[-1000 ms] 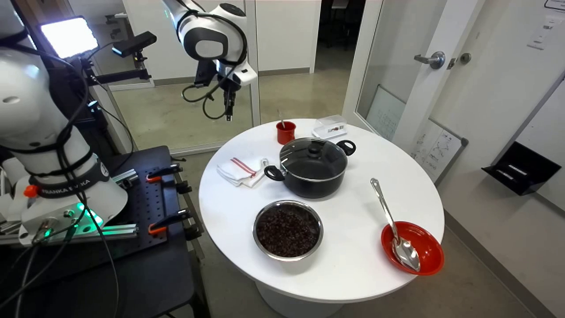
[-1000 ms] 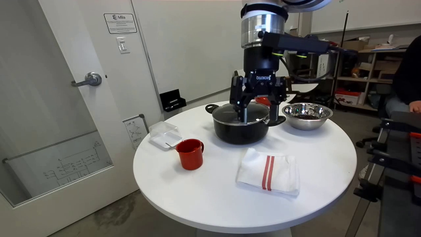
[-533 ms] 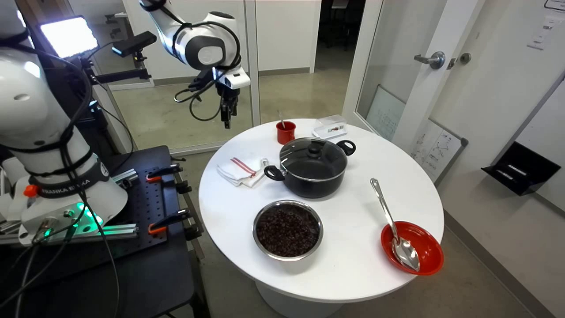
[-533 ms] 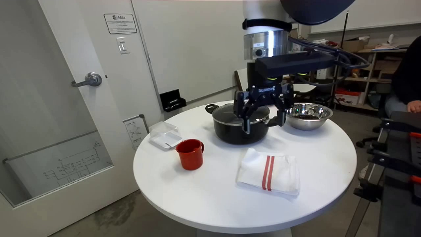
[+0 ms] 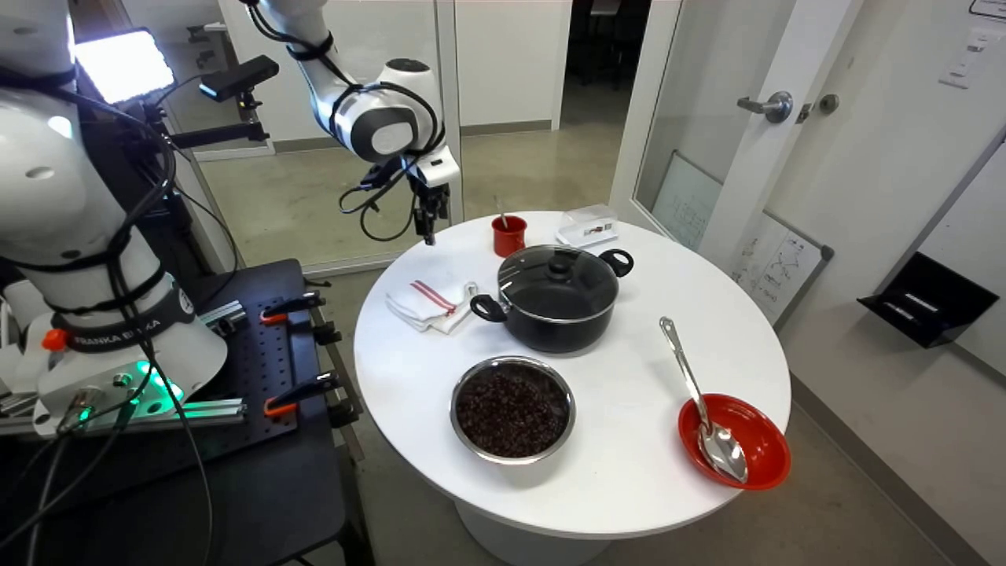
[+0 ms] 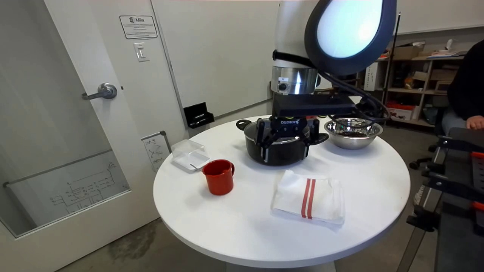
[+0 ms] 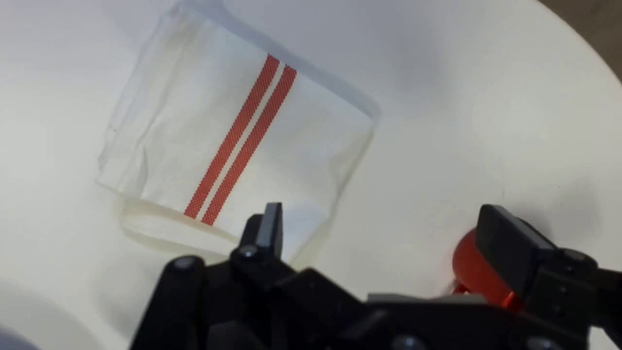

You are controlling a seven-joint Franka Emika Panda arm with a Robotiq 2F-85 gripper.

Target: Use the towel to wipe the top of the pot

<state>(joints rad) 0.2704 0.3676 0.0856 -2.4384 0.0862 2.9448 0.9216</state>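
Your gripper point(image 7: 383, 217): aloft, fingers point(image 7: 270, 226) spread wide, holding nothing. Your towel point(image 7: 291, 126): white, two red stripes, folded flat on the round white table point(image 6: 227, 230), near the pot point(image 5: 559, 334). Pot: black, upright, its lid point(image 5: 538, 295) on. Also before you: red cup point(image 6: 219, 184), steel bowl point(image 6: 352, 142) with dark contents point(image 5: 512, 413).

The robot's base point(image 5: 185, 350) stood beside the table point(image 5: 629, 409). From there its arm point(image 6: 291, 30) extended toward the table, the forearm point(image 5: 328, 94) sloping down to a wrist point(image 6: 297, 80) turned downward. The gripper point(image 6: 285, 158) hung above the table, clear of its surface, its fingers point(image 7: 505, 243) pointing down and standing well apart, the jaws spread wide.
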